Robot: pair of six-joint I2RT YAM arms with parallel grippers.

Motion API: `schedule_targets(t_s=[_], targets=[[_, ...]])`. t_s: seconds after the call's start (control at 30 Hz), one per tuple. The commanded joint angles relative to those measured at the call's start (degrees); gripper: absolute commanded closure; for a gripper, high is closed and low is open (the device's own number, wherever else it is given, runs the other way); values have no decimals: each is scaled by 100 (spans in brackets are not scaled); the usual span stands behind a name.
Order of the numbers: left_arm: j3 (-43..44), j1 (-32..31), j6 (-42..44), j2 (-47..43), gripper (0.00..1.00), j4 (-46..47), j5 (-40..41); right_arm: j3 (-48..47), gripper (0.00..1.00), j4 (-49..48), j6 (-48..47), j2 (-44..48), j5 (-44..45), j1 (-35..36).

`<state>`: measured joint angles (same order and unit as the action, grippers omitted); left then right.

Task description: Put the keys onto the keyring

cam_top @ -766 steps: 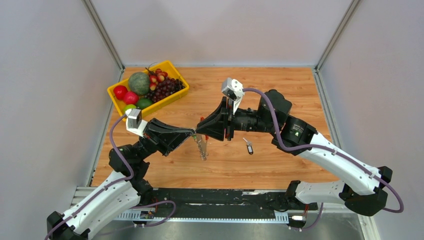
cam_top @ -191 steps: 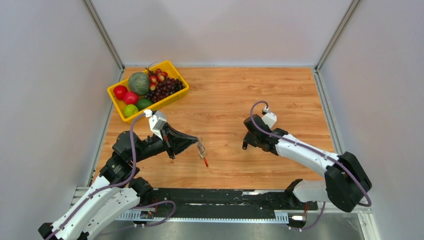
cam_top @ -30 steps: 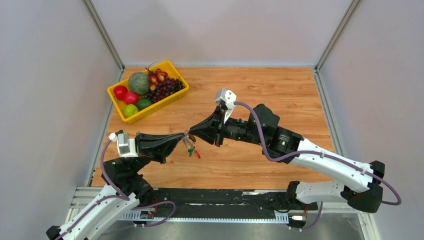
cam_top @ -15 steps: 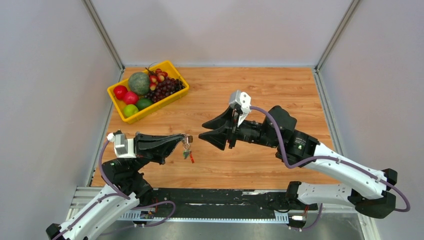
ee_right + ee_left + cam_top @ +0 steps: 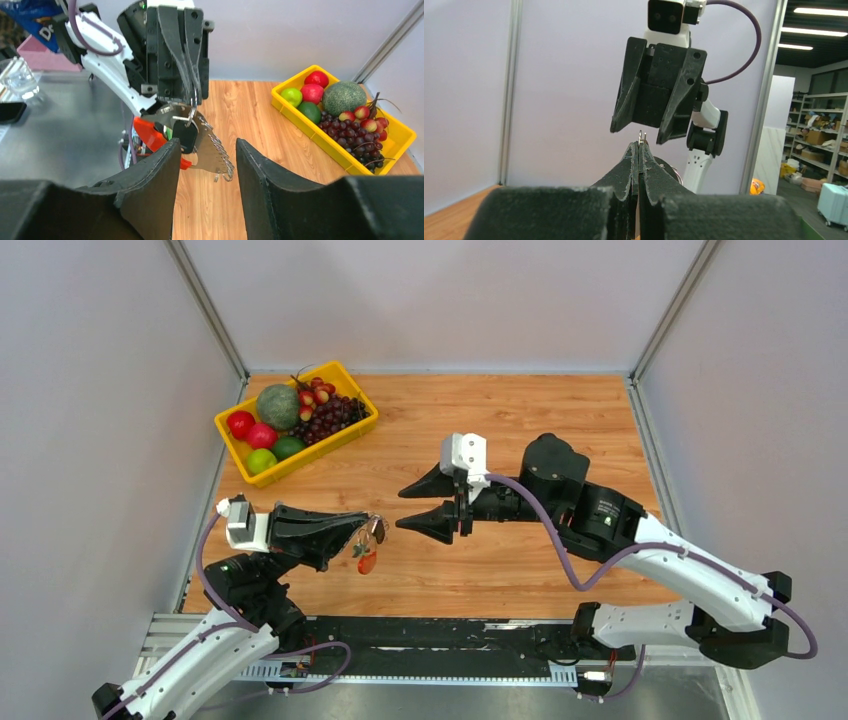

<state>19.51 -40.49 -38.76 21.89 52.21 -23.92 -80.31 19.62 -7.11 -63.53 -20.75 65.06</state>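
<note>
now left fingers [image 5: 340, 526] pinch the keyring [image 5: 210, 147] above the counter [image 5: 500, 570], key [image 5: 188, 139] dangling on it, right fingers [image 5: 425, 524] spread just apart; if the key is only half-threaded, a jolt could drop it.

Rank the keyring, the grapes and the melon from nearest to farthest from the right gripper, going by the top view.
1. keyring, hanging from the left gripper, just left of the right gripper.
2. grapes, at the right end of the yellow basket.
3. melon, further left in the basket.
</note>
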Motion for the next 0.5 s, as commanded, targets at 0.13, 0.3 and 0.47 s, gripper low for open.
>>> schedule_targets(t_s=[0.13, 0.3, 0.47], targets=[[-16, -20, -648, 67, 100, 640, -1, -363, 52, 218, -817, -252, -543, 165], [-119, -21, -708, 31, 100, 781, 78, -507, 53, 184, -895, -389, -477, 355], [-163, -20, -673, 17, 100, 816, 96, -688, 53, 134, -749, -520, -394, 444]])
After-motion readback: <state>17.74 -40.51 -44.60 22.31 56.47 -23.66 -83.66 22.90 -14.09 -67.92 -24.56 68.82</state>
